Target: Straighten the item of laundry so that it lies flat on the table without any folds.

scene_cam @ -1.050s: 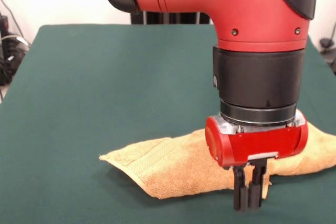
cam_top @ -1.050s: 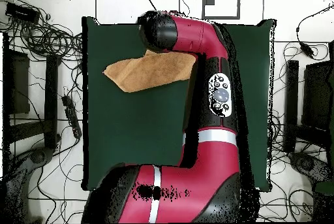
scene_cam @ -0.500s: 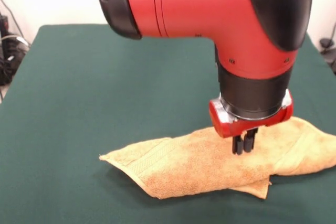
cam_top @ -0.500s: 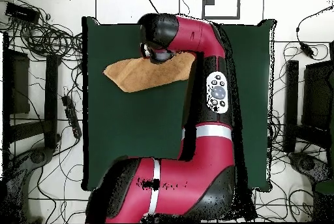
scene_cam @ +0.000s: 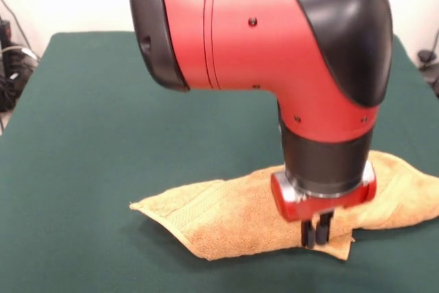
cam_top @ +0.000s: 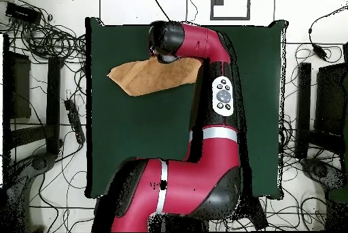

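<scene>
Since the earlier front picture the arm (scene_cam: 274,66) has swung forward and come lower: the gripper (scene_cam: 316,232), which half a second ago hung over the middle of the towel (scene_cam: 233,214), now stands down at the towel's front edge, by the small corner that sticks out there. Its two black fingers (scene_cam: 310,231) are close together, nearly touching, with only a thin slit between them; whether any cloth is pinched in that slit cannot be told. The towel itself has not shifted (same outline, same place).

In the front view the towel lies as a long, crumpled band across the table (scene_cam: 103,135), doubled over itself, not flat. Its left end comes to a blunt point with a woven border band running across it; its right end rises in a soft hump and runs out of the picture. The fold line runs along the front edge, where the fingers stand.

In the overhead view the towel (cam_top: 146,77) lies in the upper left part of the table (cam_top: 136,149), its left tip near the table's left edge and its right end under the arm's (cam_top: 204,47) black elbow.

The table top is dark green felt. Round it, seen from above, the pale floor carries many black cables (cam_top: 47,40) left of the table and dark equipment right of it.
</scene>
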Available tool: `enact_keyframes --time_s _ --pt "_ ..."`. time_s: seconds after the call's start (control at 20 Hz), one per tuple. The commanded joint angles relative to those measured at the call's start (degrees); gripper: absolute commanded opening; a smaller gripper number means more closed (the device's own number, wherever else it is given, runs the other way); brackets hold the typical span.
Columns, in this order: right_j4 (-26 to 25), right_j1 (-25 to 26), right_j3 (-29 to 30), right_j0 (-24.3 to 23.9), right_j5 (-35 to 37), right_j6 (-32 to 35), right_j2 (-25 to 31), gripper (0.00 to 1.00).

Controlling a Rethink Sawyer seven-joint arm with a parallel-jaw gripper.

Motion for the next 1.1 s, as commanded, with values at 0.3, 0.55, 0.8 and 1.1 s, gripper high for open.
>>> enact_keyframes --time_s 0.3,0.55,0.8,1.1 --pt "2.98 1.38 4.86 0.97 -8.55 6.52 7.12 0.0" --pt "3.99 1.61 4.57 1.15 -6.55 5.83 6.86 1.0" --pt "4.61 1.61 4.37 1.45 -5.81 5.96 6.61 1.0" --pt "4.89 1.14 4.63 1.88 -4.65 5.96 6.47 1.0"
